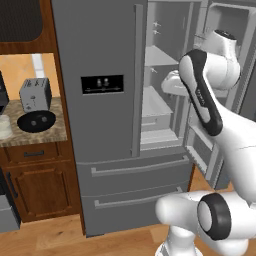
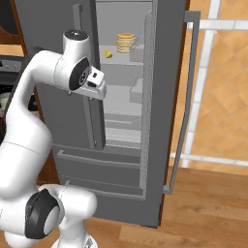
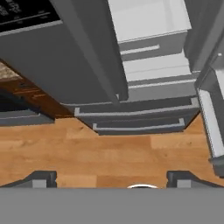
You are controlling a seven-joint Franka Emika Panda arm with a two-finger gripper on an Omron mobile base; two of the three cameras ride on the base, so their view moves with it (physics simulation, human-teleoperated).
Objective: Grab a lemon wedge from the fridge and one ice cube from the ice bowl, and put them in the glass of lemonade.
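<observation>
The grey steel fridge [image 1: 102, 130] stands with its left door shut and its right door [image 2: 169, 97] swung open. On an upper shelf inside lies the small yellow lemon wedge [image 2: 107, 54], beside a stack of tan pancakes [image 2: 125, 42]. My gripper [image 3: 113, 178] hangs in front of the open compartment, below the wedge's shelf, pointing down at the fridge's drawers [image 3: 135, 120] and the floor. Its fingertips [image 3: 41, 178] stand wide apart, open, with nothing between them. On the counter to the left sit the black ice bowl [image 1: 36, 121] and the glass of lemonade [image 1: 4, 126].
A silver toaster [image 1: 35, 94] stands behind the bowl. Brown cabinets [image 1: 37, 185] sit under the counter. The open door's long handle [image 2: 186, 92] juts out to the right. Wooden floor [image 3: 109, 153] lies in front of the fridge.
</observation>
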